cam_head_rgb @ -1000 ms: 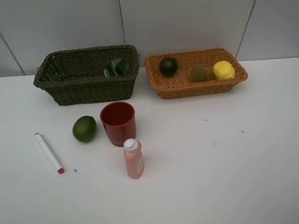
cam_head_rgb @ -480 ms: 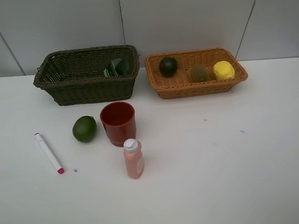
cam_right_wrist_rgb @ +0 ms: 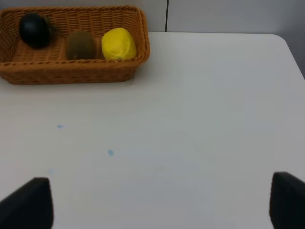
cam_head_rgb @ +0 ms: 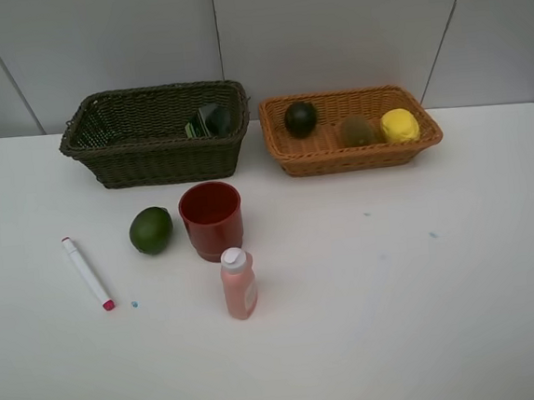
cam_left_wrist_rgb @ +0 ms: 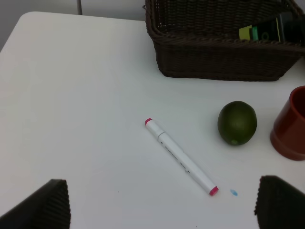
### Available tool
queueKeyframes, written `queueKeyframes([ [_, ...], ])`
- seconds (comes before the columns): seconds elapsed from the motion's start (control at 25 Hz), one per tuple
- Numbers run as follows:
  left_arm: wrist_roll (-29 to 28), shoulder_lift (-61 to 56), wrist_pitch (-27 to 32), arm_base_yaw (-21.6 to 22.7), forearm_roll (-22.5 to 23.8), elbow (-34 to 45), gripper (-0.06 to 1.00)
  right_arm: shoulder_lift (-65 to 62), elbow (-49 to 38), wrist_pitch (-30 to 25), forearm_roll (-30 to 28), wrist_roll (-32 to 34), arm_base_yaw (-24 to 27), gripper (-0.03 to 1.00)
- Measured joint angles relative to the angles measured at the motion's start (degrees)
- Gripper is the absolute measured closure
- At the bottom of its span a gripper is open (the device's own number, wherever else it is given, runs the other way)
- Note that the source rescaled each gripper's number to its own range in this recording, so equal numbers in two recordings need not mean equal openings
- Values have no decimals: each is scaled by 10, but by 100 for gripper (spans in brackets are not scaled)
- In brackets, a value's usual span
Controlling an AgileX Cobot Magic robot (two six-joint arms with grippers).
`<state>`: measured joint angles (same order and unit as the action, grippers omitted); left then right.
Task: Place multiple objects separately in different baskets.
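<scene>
On the white table lie a green lime, a red cup, a pink white-capped bottle and a white red-tipped marker. The dark olive basket holds a black bottle. In the tan basket sit a dark round fruit, a kiwi and a lemon. My left gripper is open above the table near the marker and lime. My right gripper is open over bare table, well short of the tan basket. Neither arm shows in the high view.
A grey panelled wall rises right behind both baskets. Small blue specks dot the tabletop. The table's left edge curves away beside the dark basket.
</scene>
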<state>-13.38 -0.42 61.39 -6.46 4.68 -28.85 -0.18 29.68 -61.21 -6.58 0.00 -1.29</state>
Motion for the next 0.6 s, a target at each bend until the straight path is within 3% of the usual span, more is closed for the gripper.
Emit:
queueKeyframes([
  [0.6,0,0,0,0,0,0,-6,0,0,0,0,0,0,-3],
])
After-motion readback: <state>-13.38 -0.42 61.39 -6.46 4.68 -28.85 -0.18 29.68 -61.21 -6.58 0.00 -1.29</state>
